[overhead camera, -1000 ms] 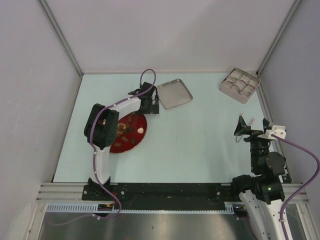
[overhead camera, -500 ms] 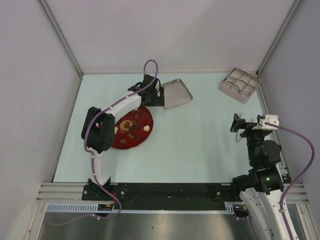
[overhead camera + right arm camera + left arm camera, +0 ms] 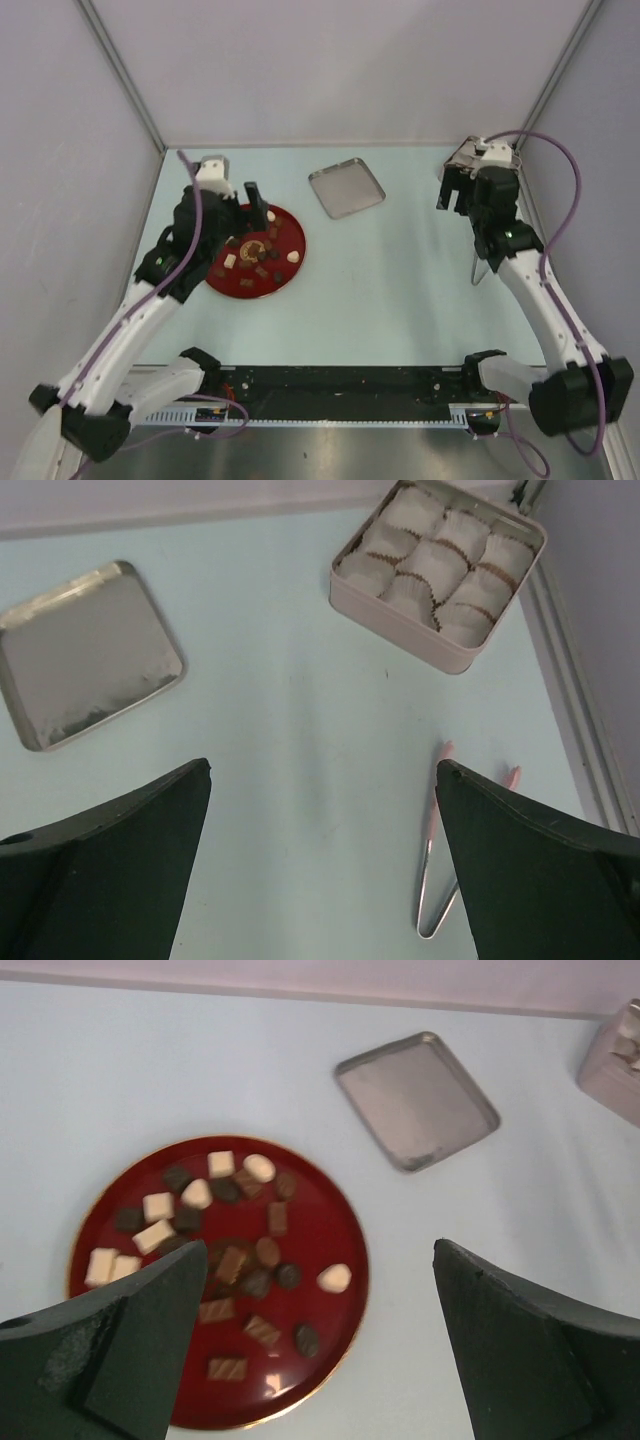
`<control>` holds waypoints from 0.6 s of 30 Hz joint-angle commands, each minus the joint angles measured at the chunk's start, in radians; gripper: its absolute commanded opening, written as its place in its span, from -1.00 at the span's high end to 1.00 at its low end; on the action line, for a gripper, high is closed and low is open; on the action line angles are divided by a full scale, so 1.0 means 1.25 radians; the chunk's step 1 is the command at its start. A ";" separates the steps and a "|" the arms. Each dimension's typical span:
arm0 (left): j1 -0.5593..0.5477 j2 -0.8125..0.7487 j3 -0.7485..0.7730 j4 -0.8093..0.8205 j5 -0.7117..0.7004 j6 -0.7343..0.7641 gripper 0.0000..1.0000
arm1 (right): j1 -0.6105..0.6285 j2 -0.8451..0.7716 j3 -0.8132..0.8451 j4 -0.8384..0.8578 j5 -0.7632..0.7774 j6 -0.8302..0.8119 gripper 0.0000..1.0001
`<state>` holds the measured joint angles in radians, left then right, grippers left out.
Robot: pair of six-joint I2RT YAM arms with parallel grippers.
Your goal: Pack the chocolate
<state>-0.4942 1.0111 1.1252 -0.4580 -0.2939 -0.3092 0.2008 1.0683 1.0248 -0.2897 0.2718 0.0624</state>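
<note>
Chocolate (image 3: 278, 1218): sm brown/cream blocks on glossy round red plate (image 3: 322, 1218).

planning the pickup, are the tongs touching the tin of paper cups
Apart. The right wrist view shows a clear strip of bare table between the pink tips of the tongs and the tin.

Pale blue-green table (image 3: 400, 290) carries red plate (image 3: 285, 232) on L side, flat metal lid (image 3: 346, 188) further back nr middle, square tin (image 3: 395, 628) in far R corner & pink-tipped tongs (image 3: 427, 865) nr R edge, all apart.
</note>
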 commanded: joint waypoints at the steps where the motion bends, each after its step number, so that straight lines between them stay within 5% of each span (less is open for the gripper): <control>1: 0.001 -0.194 -0.165 -0.021 -0.123 0.071 -1.00 | -0.015 0.149 0.122 -0.036 0.007 0.013 -1.00; 8: 0.003 -0.404 -0.353 0.069 -0.288 0.098 -1.00 | -0.118 0.377 0.215 0.052 -0.168 0.022 -1.00; 18: 0.079 -0.338 -0.387 0.111 -0.386 0.095 -1.00 | -0.188 0.700 0.396 0.179 -0.234 -0.126 -1.00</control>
<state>-0.4339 0.5644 0.6609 -0.3744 -0.7158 -0.2070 -0.0135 1.8072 1.3926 -0.1596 0.0650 0.0193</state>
